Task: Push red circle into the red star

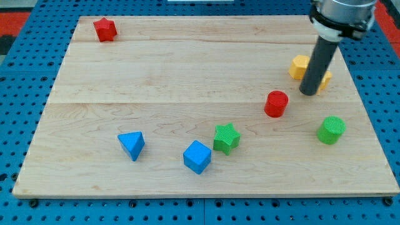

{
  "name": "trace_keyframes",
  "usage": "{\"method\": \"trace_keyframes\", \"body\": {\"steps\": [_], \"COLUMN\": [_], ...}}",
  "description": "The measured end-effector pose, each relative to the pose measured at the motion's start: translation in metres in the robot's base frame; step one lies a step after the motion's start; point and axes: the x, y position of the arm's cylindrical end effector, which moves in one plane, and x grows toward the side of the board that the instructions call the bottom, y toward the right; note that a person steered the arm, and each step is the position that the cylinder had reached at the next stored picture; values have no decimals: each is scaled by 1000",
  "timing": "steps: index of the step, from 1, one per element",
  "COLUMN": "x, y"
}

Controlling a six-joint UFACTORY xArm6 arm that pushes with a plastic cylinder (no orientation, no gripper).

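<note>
- Red is the colour of the task's block: the red circle is found just to the view's left of, and a little below, the tip, close by but apart from it.
- No claw is carried, only a bare dark rod, so nothing is clenched or released.
- Taking the red circle as landmark, the red star is placed far off toward the view's upper left, at the board's corner; the tip is set on the opposite, right-hand side, so the push line is judged roughly favourable, though a start from slightly lower right would probably be needed.
- Nearer the view's bottom than the red circle are seen a green star, a blue cube, a blue triangle and, to its lower right, a green cylinder.
- Beyond the red circle, to its upper right, a yellow block is partly hidden behind the rod.
- The wooden board is laid on a blue perforated base; the path to the star appears unobstructed.
</note>
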Motion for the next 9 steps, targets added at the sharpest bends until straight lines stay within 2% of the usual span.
{"method": "trace_keyframes", "body": {"steps": [2, 3, 4, 6, 7, 8, 9], "x": [15, 47, 49, 6, -31, -92, -91], "y": [-127, -109, -155, -338, -388, -389, -365]}}
